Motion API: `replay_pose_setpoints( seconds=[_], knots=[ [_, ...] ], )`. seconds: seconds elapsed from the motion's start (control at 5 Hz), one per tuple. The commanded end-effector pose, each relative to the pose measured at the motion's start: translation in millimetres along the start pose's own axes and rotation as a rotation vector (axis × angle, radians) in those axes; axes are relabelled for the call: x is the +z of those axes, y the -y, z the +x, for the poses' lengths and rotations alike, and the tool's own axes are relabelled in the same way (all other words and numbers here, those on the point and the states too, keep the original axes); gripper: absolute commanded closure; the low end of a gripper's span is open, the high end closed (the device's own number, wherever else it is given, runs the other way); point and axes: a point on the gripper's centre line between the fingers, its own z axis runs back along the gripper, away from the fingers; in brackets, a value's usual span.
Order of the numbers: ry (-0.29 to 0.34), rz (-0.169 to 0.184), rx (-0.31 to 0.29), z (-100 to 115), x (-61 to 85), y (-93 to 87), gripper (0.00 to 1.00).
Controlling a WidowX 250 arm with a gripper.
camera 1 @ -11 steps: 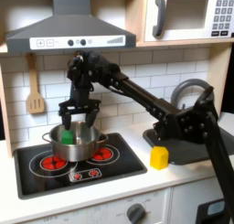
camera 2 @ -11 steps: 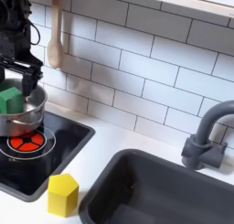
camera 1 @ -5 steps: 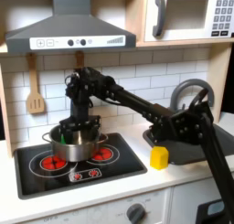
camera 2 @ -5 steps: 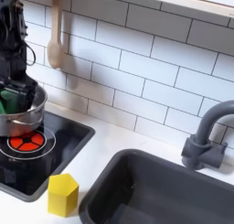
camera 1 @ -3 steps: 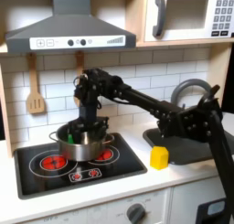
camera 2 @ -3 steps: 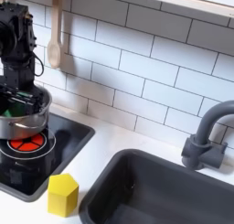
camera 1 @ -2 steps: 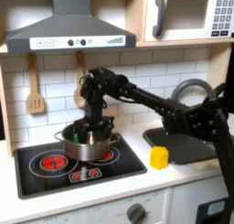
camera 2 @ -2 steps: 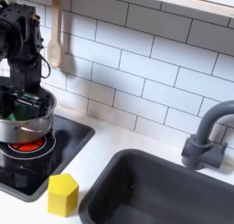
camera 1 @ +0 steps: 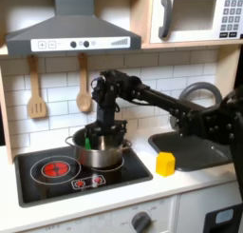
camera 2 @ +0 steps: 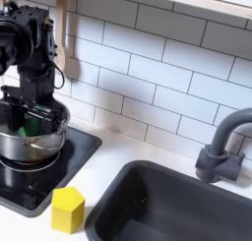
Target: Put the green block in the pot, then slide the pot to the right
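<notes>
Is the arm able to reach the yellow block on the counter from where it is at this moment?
Probably yes. The yellow block stands alone on the white counter between the stove and the sink, with nothing over or around it. The tool is down in the pot, so it must lift out first.

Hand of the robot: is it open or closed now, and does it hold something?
Hand: down inside the pot, beside the green block; open.
</notes>
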Motion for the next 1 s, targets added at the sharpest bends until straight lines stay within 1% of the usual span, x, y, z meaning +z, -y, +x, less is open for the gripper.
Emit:
replay_pose_setpoints(
  seconds=[0.0, 0.2, 0.4, 0.8],
  knots=[
    [-0.009, -0.012, -0.023, -7, 0.4, 15.6, 0.00],
    [-0.007, -0.014, -0.031, -9, 2.5, 20.4, 0.00],
    [-0.005, -0.023, -0.042, -13, 4.0, 29.4, 0.00],
    [-0.006, -0.027, -0.055, -19, 5.9, 41.3, 0.00]
  ],
)
